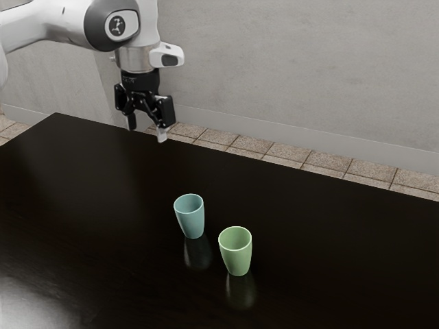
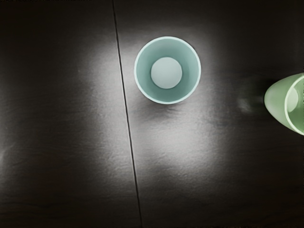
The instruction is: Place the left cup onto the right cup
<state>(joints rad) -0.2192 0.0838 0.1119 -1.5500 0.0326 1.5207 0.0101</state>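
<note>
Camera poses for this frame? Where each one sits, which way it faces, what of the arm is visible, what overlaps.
Exterior view: raised beside the arm, looking down across the dark table toward the grey wall; the Franka arm enters from upper left, its open gripper hanging above the table.
Wrist view: on the hand, facing straight down into the teal cup, with the green cup beside it.
Shared: both cups and the table.

Two cups stand upright on the dark wooden desk (image 1: pixel 82 205). The pale teal plastic cup (image 1: pixel 189 214) is on the exterior view's left, slightly farther back. The light green plastic cup (image 1: pixel 235 250) is just beside it to the right, nearer, not touching. The black two-finger hand (image 1: pixel 145 130) hangs high above, roughly over the teal cup (image 2: pixel 166 70).
</note>
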